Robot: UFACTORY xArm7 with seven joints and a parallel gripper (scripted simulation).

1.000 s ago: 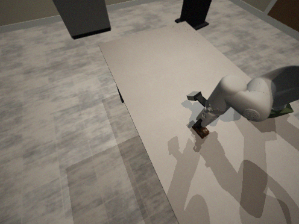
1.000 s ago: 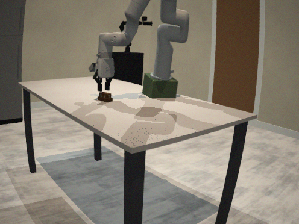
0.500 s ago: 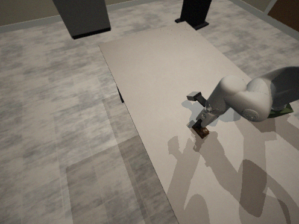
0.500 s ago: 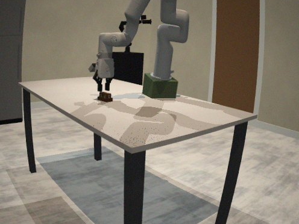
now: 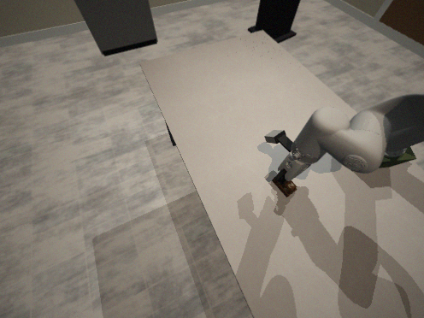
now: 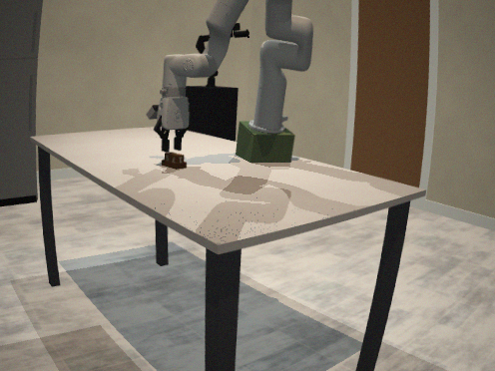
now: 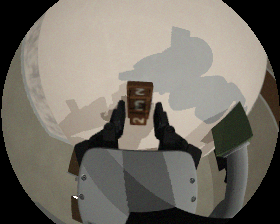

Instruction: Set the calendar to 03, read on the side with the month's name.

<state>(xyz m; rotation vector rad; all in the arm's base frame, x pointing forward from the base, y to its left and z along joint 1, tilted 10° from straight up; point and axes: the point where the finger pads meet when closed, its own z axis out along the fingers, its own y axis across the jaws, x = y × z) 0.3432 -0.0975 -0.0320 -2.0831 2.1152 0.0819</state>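
1. On the far left of the exterior view stands a tall grey cabinet (image 6: 17, 99), well away from the green base block.
2. The worktop (image 6: 309, 193) is pale and has dark legs. Arm shadows lie across it in front of the green base block.
3. The calendar tray (image 6: 174, 160) is small and brown. It sits flat on the worktop, to the left of the green base block and a little nearer the front edge.
4. In the wrist view the calendar tray (image 7: 139, 102) shows small cubes inside, but the digits are too blurry to read.
5. The gripper (image 6: 171, 145) hangs just above the tray and points straight down. Its fingers are partly apart, one on each side of the tray. They hold nothing.
6. From the top view the gripper (image 5: 282, 179) hides part of the tray (image 5: 289, 188).
7. The white arm (image 6: 271, 64) rises from the green base block (image 6: 264, 144), bends over and reaches left.
8. A brown door (image 6: 391, 79) stands on the wall to the right of the green base block.
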